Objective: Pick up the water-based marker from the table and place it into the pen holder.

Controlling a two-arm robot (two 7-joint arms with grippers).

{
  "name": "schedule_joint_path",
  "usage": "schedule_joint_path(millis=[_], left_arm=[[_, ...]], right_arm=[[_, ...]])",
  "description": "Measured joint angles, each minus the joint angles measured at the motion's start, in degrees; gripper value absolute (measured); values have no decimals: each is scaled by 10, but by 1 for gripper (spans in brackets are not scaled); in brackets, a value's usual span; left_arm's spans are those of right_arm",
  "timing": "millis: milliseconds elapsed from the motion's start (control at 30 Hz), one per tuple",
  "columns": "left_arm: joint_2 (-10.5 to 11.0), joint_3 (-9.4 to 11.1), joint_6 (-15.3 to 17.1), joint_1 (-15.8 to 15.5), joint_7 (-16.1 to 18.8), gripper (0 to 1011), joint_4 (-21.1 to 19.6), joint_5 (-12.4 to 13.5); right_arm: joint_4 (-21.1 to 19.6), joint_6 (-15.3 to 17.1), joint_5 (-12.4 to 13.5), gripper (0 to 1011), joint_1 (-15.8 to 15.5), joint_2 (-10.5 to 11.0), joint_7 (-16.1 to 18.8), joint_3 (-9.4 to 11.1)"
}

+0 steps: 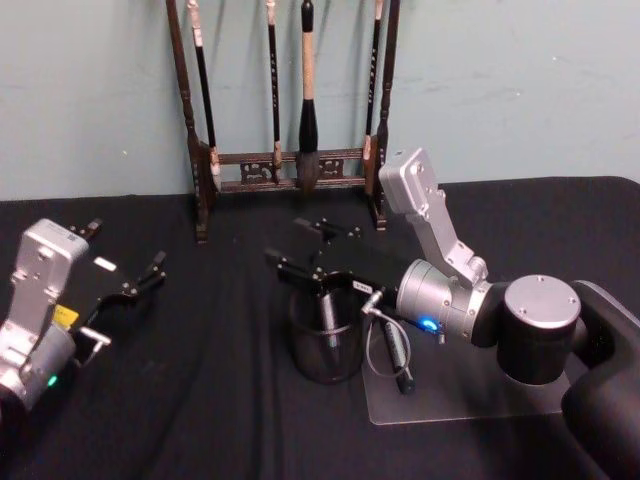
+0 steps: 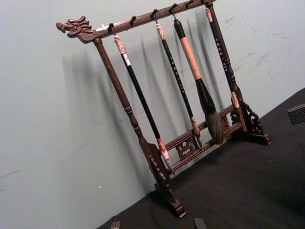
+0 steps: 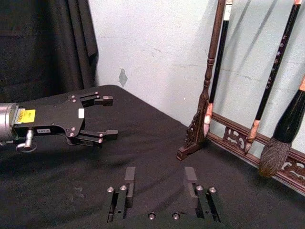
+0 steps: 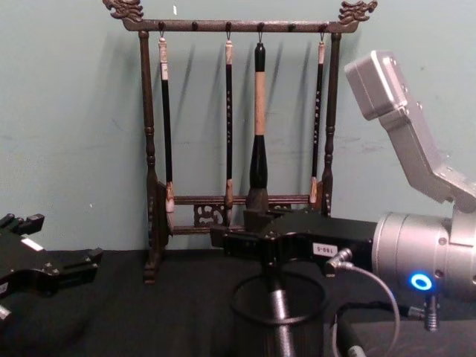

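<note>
The pen holder (image 1: 308, 356), a black wire-mesh cup, stands mid-table on the black cloth; the chest view shows it low in the middle (image 4: 306, 336). A grey ribbed marker (image 1: 329, 320) stands inside it, seen through the mesh (image 4: 279, 318). My right gripper (image 1: 286, 241) hovers just over the holder's rim, open, with nothing between its fingers (image 3: 129, 179); in the chest view it reaches in from the right (image 4: 234, 230). My left gripper (image 1: 125, 255) rests open at the table's left, well away from the holder, and shows side-on in the right wrist view (image 3: 104, 117).
A tall dark wooden rack (image 1: 290, 170) hung with calligraphy brushes stands at the back against the wall (image 2: 157, 157). A clear mat (image 1: 470, 395) lies under my right arm, right of the holder. A cable (image 1: 385, 345) loops beside the cup.
</note>
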Motion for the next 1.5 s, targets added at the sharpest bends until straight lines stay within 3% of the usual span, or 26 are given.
schedule_joint_path(millis=[67, 467, 800, 1100, 1500], left_arm=[[0, 0, 0, 0, 0, 1001, 0, 0], [0, 0, 0, 0, 0, 1001, 0, 0], [0, 0, 0, 0, 0, 1001, 0, 0], [0, 0, 0, 0, 0, 1001, 0, 0], [0, 0, 0, 0, 0, 1001, 0, 0]], right_arm=[[0, 0, 0, 703, 0, 0, 0, 0], [0, 0, 1, 1002, 0, 0, 1, 0], [-1, 0, 1, 1003, 0, 0, 1, 0], [-22, 5, 7, 1002, -9, 10, -10, 14], [-74, 17, 11, 1002, -33, 38, -50, 56]])
